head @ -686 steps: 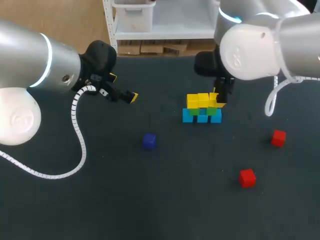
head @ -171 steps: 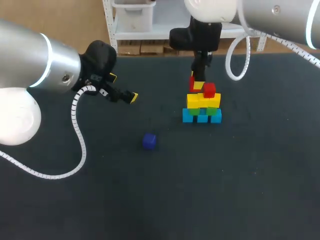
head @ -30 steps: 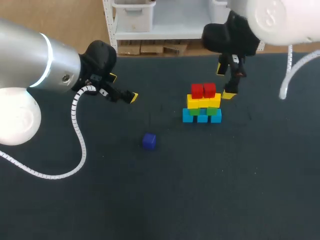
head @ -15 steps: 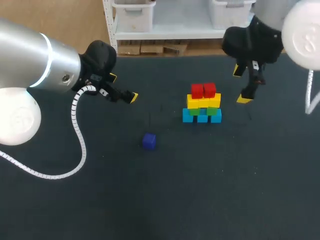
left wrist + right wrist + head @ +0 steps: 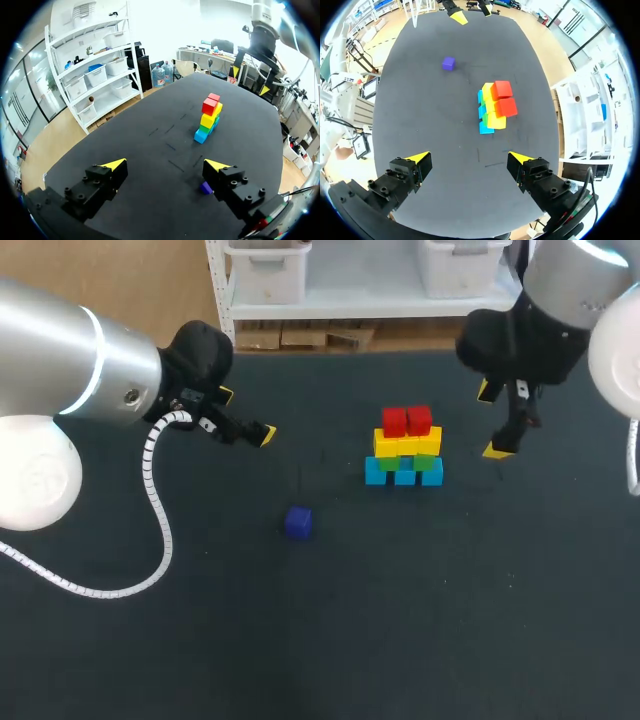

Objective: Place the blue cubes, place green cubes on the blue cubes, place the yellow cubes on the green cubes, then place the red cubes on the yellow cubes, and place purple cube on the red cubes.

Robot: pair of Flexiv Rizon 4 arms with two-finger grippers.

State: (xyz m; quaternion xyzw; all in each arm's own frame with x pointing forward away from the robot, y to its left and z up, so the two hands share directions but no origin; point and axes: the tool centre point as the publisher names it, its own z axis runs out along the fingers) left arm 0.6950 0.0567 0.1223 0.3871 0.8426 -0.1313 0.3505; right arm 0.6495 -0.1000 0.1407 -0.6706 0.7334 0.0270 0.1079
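Whereas the left wrist view foreshortens the multicoloured cube stack (image 5: 207, 120), the right wrist view separates two red cubes (image 5: 502, 90); left claw (image 5: 165, 164) and right claw (image 5: 470, 156) open.

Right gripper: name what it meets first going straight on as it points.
Likely the bare table, just short of the cube stack; the right gripper points down at it. Depth is unclear.

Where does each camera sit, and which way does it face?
Head view: above and behind, looking down on the dark table; left gripper and right gripper show, both open.
Left wrist view: on the left wrist, facing across to the stack of coloured cubes; own gripper shows.
Right wrist view: on the right wrist, looking down on the stack; own gripper shows.
All share the stack and the small purple cube.
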